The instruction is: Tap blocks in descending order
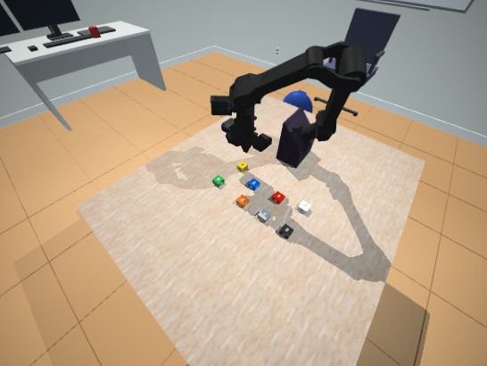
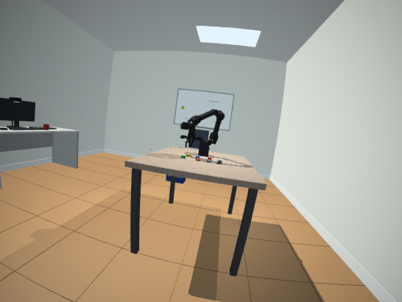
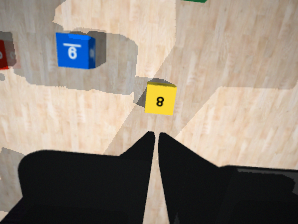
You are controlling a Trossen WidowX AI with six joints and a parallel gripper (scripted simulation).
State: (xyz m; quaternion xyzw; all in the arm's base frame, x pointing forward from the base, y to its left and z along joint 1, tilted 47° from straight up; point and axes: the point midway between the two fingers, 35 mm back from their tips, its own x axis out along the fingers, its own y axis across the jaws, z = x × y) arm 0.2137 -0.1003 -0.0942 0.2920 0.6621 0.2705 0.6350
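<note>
My gripper [image 1: 246,149] [image 3: 155,137] is shut and empty, its tips above the table on the arm's side of the yellow block. The yellow block [image 1: 242,166] [image 3: 160,100] shows an 8 and stands just beyond the tips in the wrist view. The blue block [image 1: 253,184] [image 3: 73,52] shows a 6-like digit with a bar above it. The red block [image 1: 278,197] [image 3: 3,55] is cut off at the wrist view's left edge. The green [image 1: 218,180], orange [image 1: 243,201], grey [image 1: 264,216], black [image 1: 285,231] and white [image 1: 304,207] blocks show digits too small to read.
The blocks stand close together on the wooden table [image 1: 214,277] [image 2: 158,164]. The arm's dark base [image 1: 295,140] stands behind them, to the gripper's right in the top view. A desk [image 1: 107,40] and a chair [image 1: 371,36] are beyond the table.
</note>
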